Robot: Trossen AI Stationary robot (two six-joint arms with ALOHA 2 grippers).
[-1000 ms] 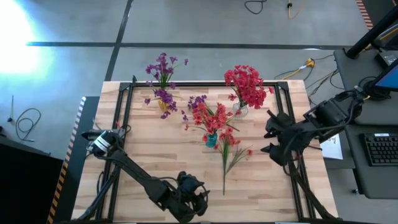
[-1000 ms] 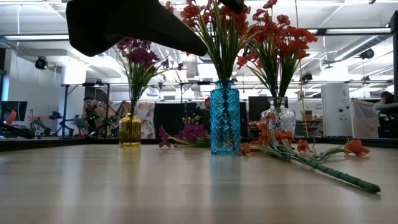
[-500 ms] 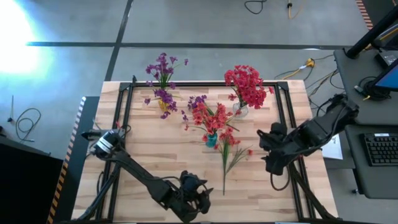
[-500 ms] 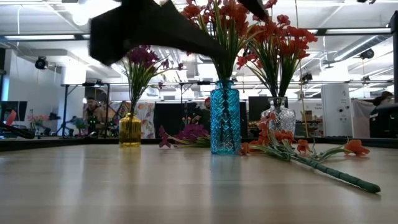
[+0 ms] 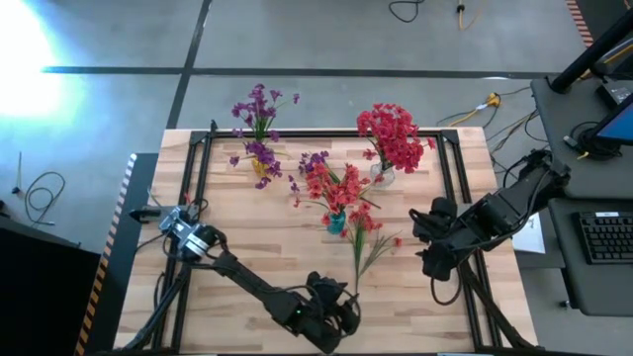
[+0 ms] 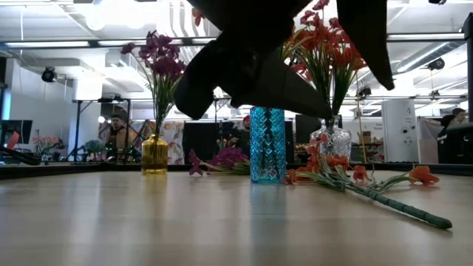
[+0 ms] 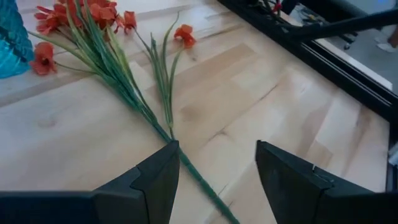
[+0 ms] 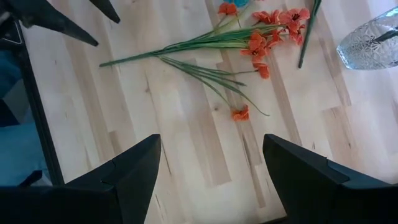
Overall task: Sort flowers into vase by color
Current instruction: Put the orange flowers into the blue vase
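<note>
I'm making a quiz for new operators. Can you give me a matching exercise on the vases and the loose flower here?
Things:
1. yellow vase
2. blue vase
3. clear vase
4. loose red flower

States:
A. lies flat on the table
B. holds purple flowers only
C. holds red flowers only
D. holds red and purple flowers together

Pairs: 1-B, 2-C, 3-C, 4-A

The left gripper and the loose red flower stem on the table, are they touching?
Apart. In the left wrist view the left gripper has open fingers hovering over the stem, with bare table visible between them; nothing is gripped.
</note>
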